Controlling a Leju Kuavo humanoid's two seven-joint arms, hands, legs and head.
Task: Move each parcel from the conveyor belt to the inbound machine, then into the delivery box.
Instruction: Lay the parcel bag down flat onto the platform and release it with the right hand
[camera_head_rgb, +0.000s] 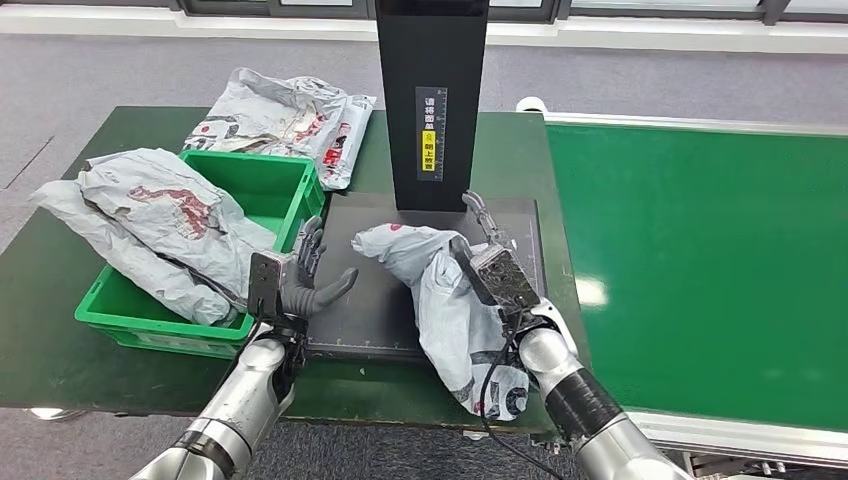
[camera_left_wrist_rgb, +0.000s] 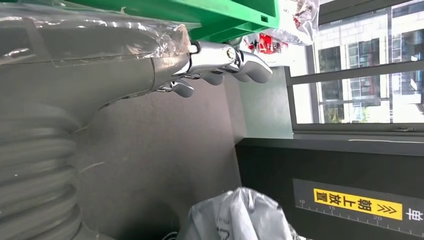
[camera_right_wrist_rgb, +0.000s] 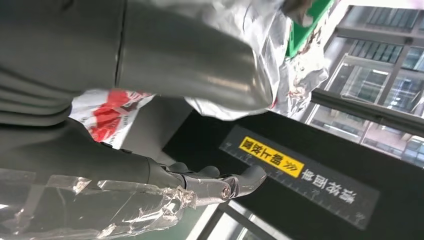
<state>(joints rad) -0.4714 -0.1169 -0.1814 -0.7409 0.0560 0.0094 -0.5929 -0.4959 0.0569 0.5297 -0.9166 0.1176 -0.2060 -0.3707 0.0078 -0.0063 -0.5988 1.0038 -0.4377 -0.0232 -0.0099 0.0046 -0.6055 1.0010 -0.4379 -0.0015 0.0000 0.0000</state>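
Note:
A crumpled grey parcel (camera_head_rgb: 440, 300) with red print lies on the dark platform (camera_head_rgb: 370, 300) of the inbound machine and hangs over the table's front edge. My right hand (camera_head_rgb: 497, 268) rests on top of it, open and not gripping the parcel (camera_right_wrist_rgb: 112, 112). My left hand (camera_head_rgb: 300, 282) hovers open at the platform's left edge, beside the green delivery box (camera_head_rgb: 265, 165), fingers (camera_left_wrist_rgb: 240, 62) spread and holding nothing. The parcel (camera_left_wrist_rgb: 240, 215) lies a short way from that hand.
The machine's black pillar (camera_head_rgb: 432, 100) with a yellow label stands behind the platform. Grey parcels (camera_head_rgb: 160, 225) fill the box and spill over its left side. Another parcel (camera_head_rgb: 290, 120) lies on the table behind the box. The green conveyor belt (camera_head_rgb: 700, 260) runs along the right.

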